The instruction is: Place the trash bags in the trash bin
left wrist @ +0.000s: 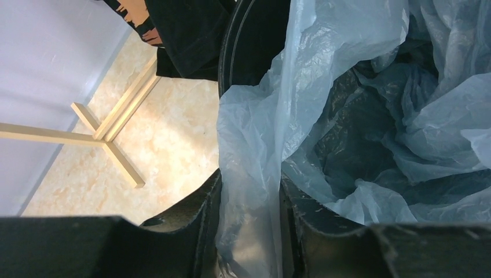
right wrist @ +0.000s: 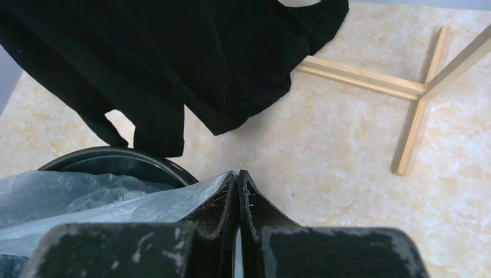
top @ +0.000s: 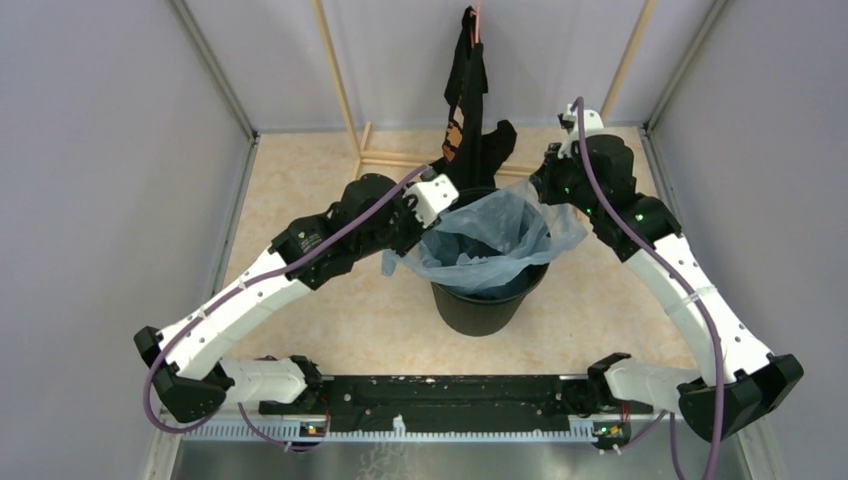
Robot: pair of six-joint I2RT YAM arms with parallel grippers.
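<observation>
Pale table (top: 330, 310) holds the trash bin (top: 480, 310) mid-frame, with the trash bag (top: 480, 240) partly inside. It's thin, light and slippery, so grab bunched edges. Your right gripper (right wrist: 237, 176) pinches its edge. Your left gripper (left wrist: 248, 194) sits round a fold; squeezing or not, you can't tell.

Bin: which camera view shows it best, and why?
Top external: the bin shows whole, rim to base, with the bag draped in it. Left wrist shows only part of its rim and bag-lined inside; right wrist shows just an arc of rim.
</observation>
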